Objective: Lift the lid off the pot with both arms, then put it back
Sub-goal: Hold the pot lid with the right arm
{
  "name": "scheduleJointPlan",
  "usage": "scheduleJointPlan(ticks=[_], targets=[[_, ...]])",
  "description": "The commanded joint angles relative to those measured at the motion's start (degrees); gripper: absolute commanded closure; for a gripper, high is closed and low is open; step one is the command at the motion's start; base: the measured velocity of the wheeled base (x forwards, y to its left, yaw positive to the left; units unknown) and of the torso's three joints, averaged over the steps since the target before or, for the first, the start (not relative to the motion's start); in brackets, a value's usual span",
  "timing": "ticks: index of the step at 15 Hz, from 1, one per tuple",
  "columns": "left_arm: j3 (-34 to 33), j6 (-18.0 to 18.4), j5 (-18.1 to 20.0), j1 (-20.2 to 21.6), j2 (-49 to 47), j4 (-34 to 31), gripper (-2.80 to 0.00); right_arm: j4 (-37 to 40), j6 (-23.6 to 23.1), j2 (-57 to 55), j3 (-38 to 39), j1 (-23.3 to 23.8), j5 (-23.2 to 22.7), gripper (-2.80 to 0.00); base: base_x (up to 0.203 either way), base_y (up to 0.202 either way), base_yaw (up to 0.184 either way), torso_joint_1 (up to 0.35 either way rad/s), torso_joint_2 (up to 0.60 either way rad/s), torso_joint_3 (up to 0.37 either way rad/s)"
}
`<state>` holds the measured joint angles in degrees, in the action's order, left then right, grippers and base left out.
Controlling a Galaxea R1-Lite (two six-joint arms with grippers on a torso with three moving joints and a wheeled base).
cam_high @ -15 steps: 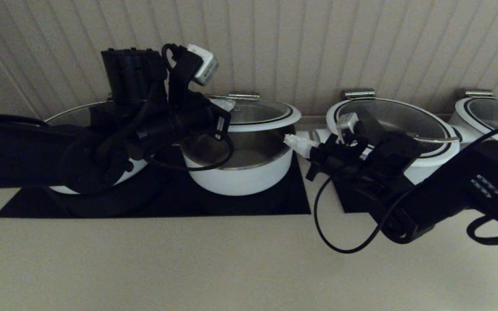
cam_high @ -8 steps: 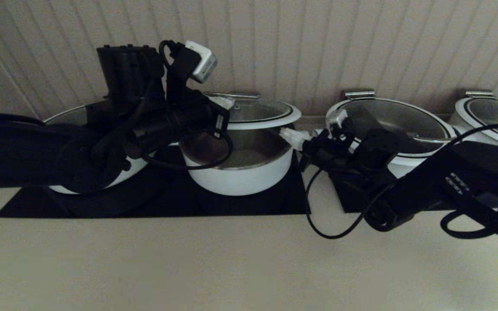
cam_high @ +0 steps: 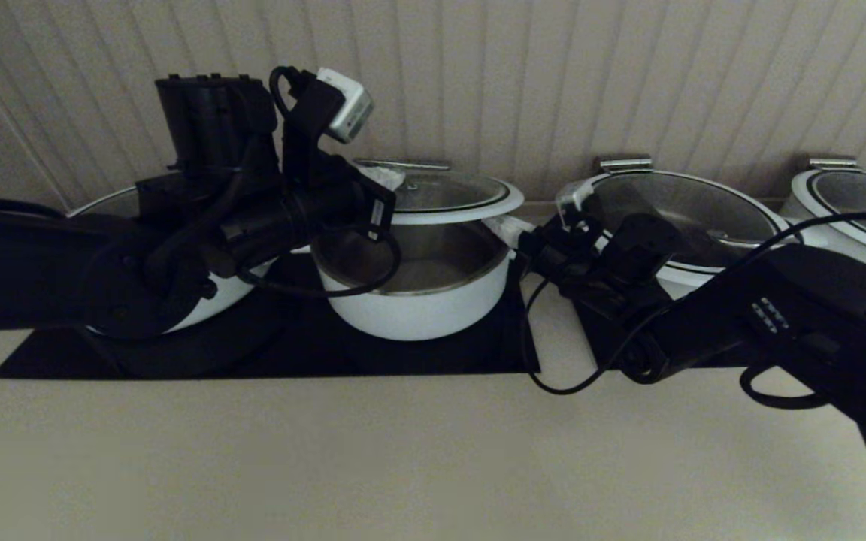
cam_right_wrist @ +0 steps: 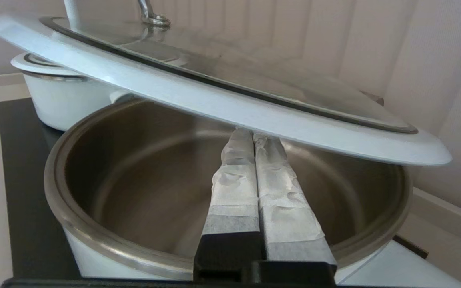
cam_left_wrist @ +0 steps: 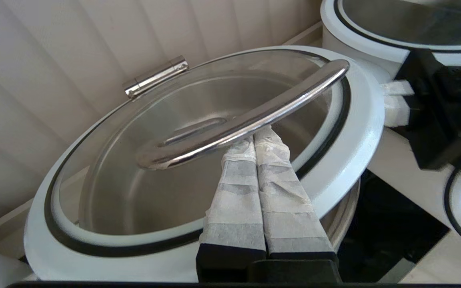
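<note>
The lid (cam_high: 448, 197), glass with a white rim, hangs tilted above the open white pot (cam_high: 418, 300), clear of its steel rim. My left gripper (cam_high: 388, 176) is shut, and its taped fingertips (cam_left_wrist: 268, 140) sit under the lid's curved steel handle (cam_left_wrist: 254, 116). My right gripper (cam_high: 508, 229) is shut at the pot's right side. In the right wrist view its tips (cam_right_wrist: 254, 136) press up under the lid's white rim (cam_right_wrist: 222, 104), over the pot's steel interior (cam_right_wrist: 134, 180).
Wider lidded white pots stand to the left (cam_high: 125, 203), the right (cam_high: 688, 210) and the far right (cam_high: 854, 203). Black mats (cam_high: 403, 353) lie under the pots. A panelled wall is close behind. Beige counter (cam_high: 403, 466) stretches in front.
My right arm has moved left, bringing its shut tips from beside the pot to under the lid's rim. My left arm has risen slightly with the lid.
</note>
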<state>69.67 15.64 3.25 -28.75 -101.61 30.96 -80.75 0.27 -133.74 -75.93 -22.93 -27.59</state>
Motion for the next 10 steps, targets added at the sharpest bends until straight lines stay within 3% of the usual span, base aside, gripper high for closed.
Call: scheduleJointPlan(ticks=[1,4,10], targets=[[-2.01,0.57,0.08,0.01,1.78,0.07,0.00,-0.36,-0.01,-0.38,-0.98,-0.10,-0.19,0.00,0.000,0.000,0.000,0.000,0.00,0.000],[-5.14,2.34,0.09,0.01,3.71,-0.02,0.00,0.50,0.00,-0.38,-2.18,-0.08,-0.19,0.00,0.000,0.000,0.000,0.000,0.00,0.000],[-5.95,2.46,-0.05,0.09,6.19,-2.65,0.00,0.85,-0.01,-0.38,-2.46,-0.02,-0.10,0.00,0.000,0.000,0.000,0.000,0.00,0.000]])
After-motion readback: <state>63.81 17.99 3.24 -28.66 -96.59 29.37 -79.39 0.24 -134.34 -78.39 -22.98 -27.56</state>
